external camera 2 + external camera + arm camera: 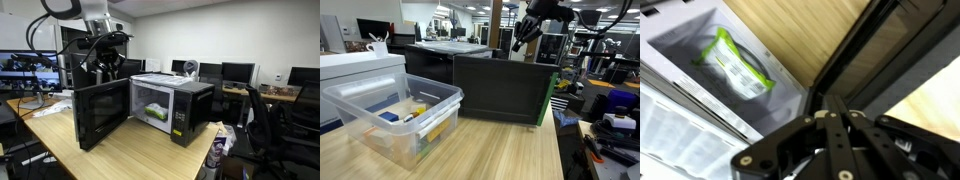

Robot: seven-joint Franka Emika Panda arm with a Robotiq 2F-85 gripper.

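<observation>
A black microwave (190, 110) stands on a wooden table (130, 155) with its black door (100, 112) swung wide open. Inside lies a green and white bag (155, 112), which also shows in the wrist view (738, 65). My gripper (103, 66) hangs just above the top edge of the open door (500, 88) and shows in both exterior views (523, 38). In the wrist view its fingers (830, 108) meet over the door's dark top edge (880, 55). The fingers look shut with nothing between them.
A clear plastic bin (395, 120) with small items stands on the table next to the microwave. Desks with monitors (235, 72) and office chairs (265, 115) stand behind. Cables and tools lie at the table's side (605, 140).
</observation>
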